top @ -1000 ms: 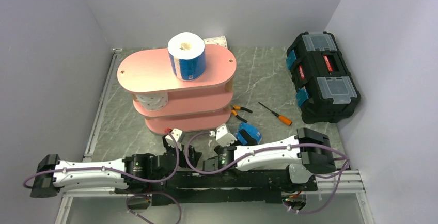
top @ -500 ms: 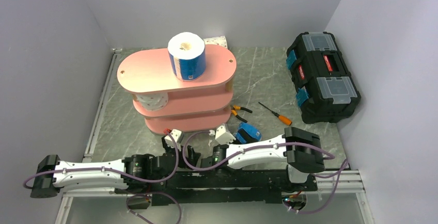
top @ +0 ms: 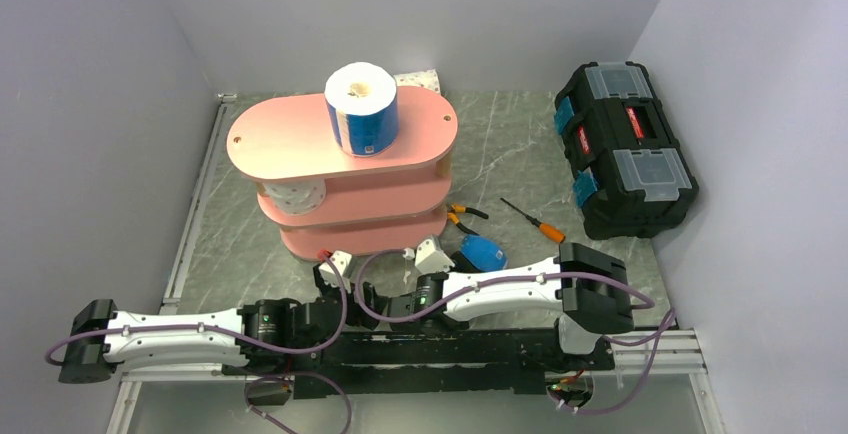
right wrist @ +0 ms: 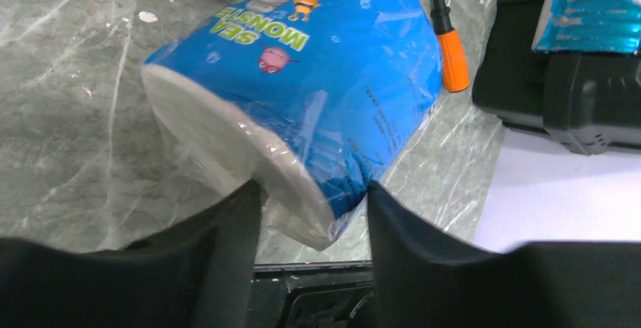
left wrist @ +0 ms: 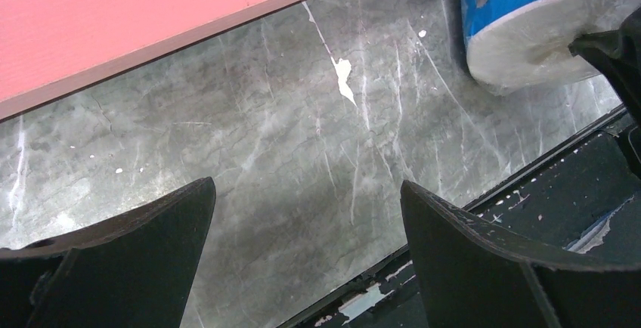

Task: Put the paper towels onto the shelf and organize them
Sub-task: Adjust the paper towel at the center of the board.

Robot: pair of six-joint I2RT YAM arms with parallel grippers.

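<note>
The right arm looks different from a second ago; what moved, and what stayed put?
The right arm's elbow swung left, then back a little, and its gripper edged left beside the blue-wrapped roll on the table. Nothing was picked up or released. The left arm, pink shelf and its rolls stayed put.

Blue-wrapped roll (right wrist: 317, 94): "SEA MONSTE…", upside down; rest cut off.

Both arms lie low and folded along the near edge of the table, forearms pointing inward. The left gripper (left wrist: 302, 252) hangs just above the surface with its fingers spread wide. The right gripper (right wrist: 314, 215) has its jaws set closer together (whether they pinch anything is unclear).
</note>
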